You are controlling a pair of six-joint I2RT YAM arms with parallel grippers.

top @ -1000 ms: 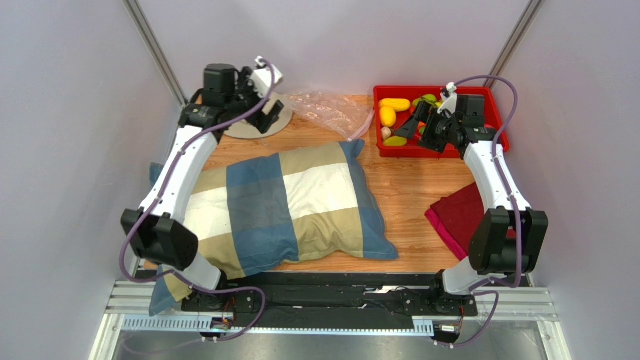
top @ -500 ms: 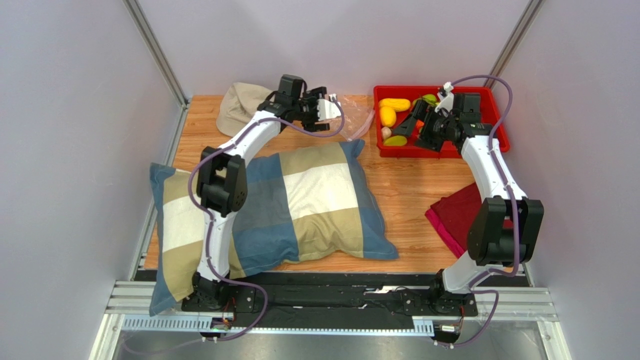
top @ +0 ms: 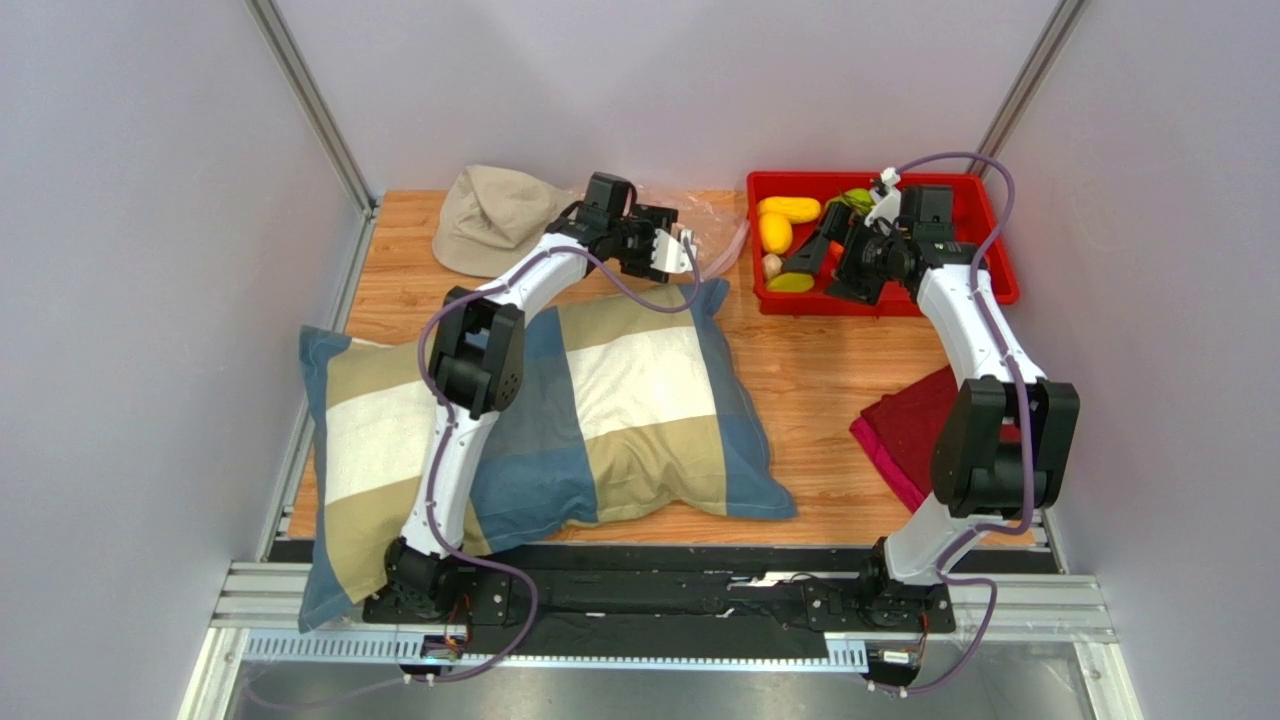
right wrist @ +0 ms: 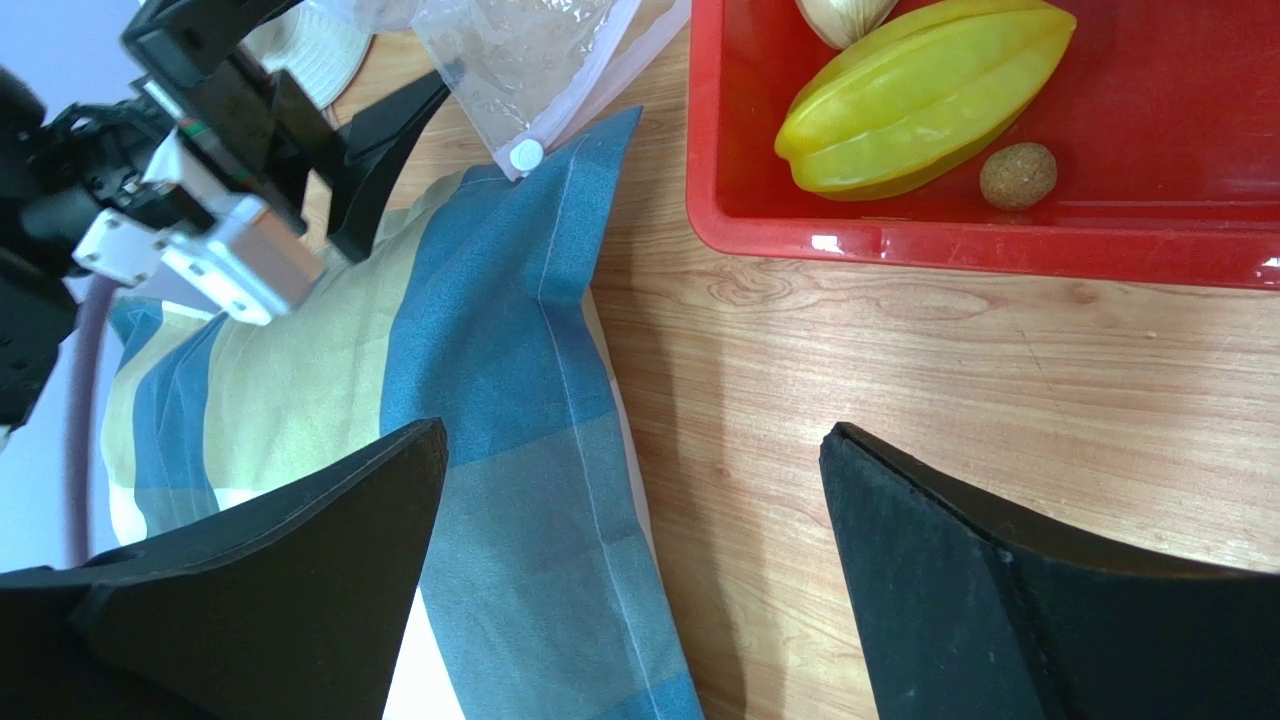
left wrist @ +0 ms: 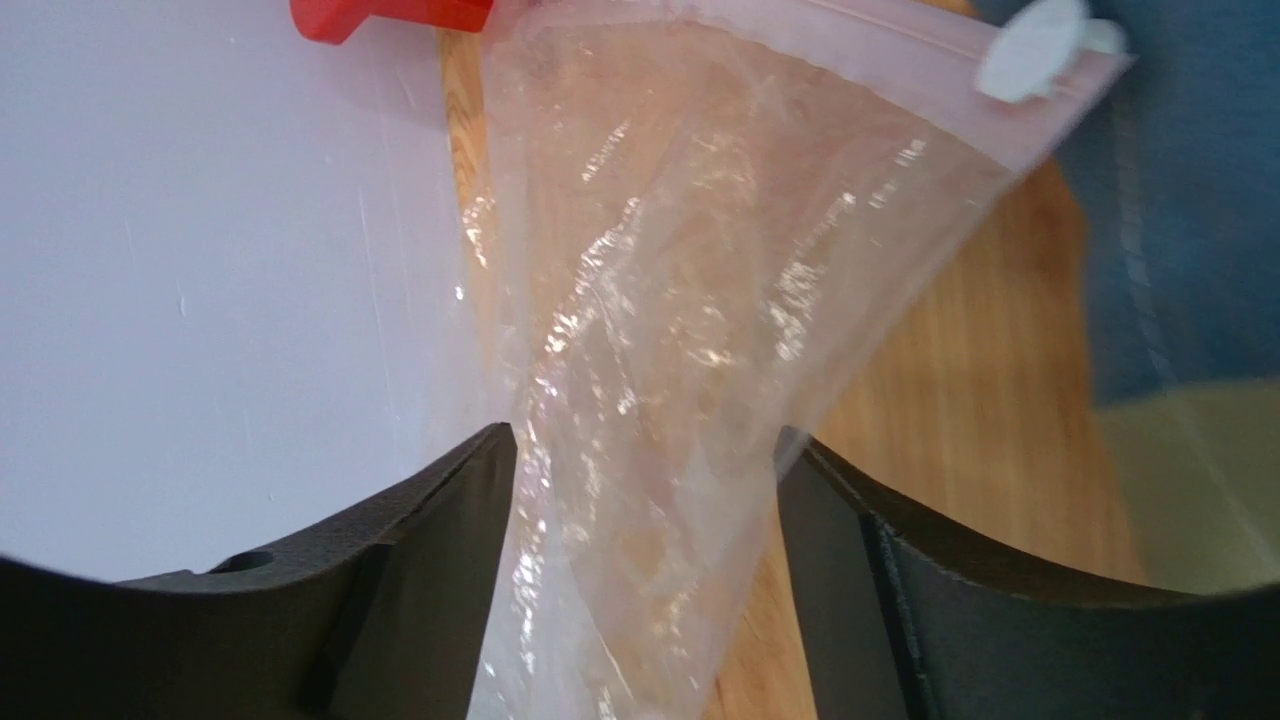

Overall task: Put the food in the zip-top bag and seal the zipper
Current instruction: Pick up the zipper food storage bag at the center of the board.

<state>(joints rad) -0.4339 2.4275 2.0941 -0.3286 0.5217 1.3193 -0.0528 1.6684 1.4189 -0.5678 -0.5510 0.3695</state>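
The zip-top bag (top: 721, 222) lies crinkled at the back of the table, between the beige hat and the red tray. In the left wrist view the bag (left wrist: 706, 300) runs down between my left gripper's (left wrist: 649, 450) open jaws. Its zipper (left wrist: 887, 33) has a white slider (left wrist: 1029, 45) at the far end. The left gripper (top: 694, 248) is at the bag's near-left side. The food lies in the red tray (top: 995, 255): yellow pieces (top: 787, 209), green pieces (top: 858, 197) and a yellow starfruit (right wrist: 924, 93). My right gripper (top: 819, 248) is open and empty over the tray's left edge.
A blue, tan and white checked pillow (top: 556, 405) covers the table's left and middle, with its back right corner beside the bag. A beige hat (top: 489, 218) sits at the back left. A maroon cloth (top: 909, 428) lies at the right. Walls close in on three sides.
My left arm has swung from over the hat at the back left, rightwards to the bag, with its jaws now around the plastic. The right arm has barely moved.
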